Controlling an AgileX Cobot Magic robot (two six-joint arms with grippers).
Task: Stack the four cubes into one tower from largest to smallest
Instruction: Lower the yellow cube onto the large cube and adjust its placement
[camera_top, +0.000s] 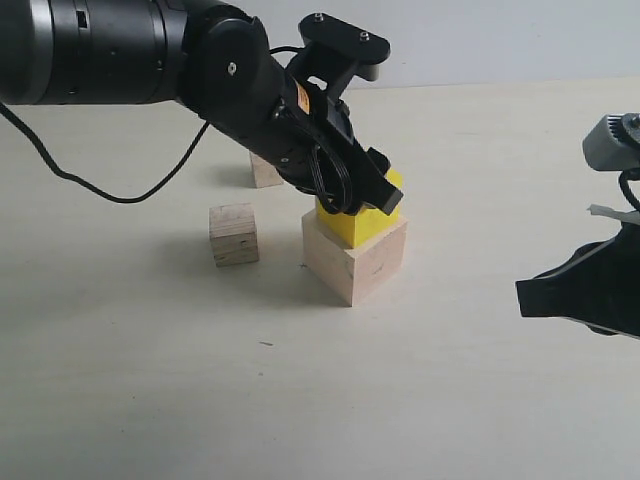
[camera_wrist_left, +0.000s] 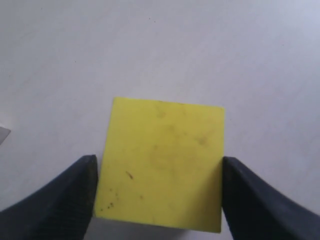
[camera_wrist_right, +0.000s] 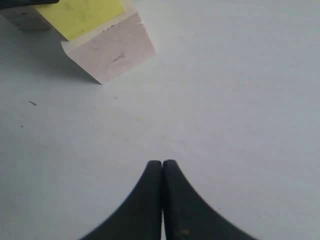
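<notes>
At the table's (camera_top: 150, 400) centre, the yellow cube (camera_top: 350, 228) sits on the largest pale wood cube (camera_top: 352, 265), with the left gripper (camera_wrist_left: 159, 187) closing on two of its sides. The grainy wood cube (camera_top: 234, 234) lies at 9 o'clock. The right gripper (camera_wrist_right: 162, 167), at 4 o'clock, is closed and empty.

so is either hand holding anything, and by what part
Left hand is still closing on the yellow cube at two opposite sides, resting on the large wood cube. Right hand holds nothing.
</notes>
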